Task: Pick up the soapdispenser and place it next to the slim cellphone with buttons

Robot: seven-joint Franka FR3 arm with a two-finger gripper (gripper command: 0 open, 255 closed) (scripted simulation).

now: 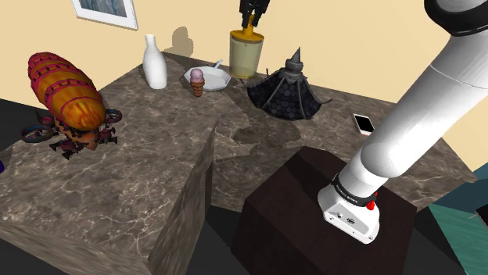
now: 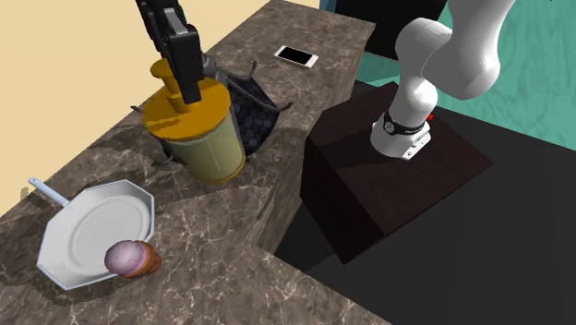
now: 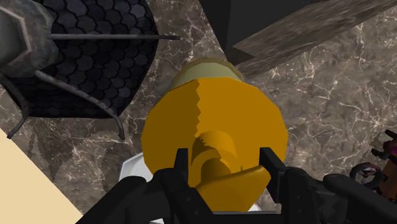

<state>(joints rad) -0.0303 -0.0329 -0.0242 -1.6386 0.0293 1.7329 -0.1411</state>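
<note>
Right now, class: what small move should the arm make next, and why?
Probably lift straight up. The gripper seems shut on the soap dispenser, which is held above the counter, and the dark scaled object sits between it and the phone, so height is needed first.

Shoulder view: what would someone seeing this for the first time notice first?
Probably the big red-and-orange striped airship toy on the marbled counter at that view's left. Next, the black gripper right at the orange pump top of the yellowish soap dispenser by the back wall, beside a dark scaled tent-like ornament.
</note>
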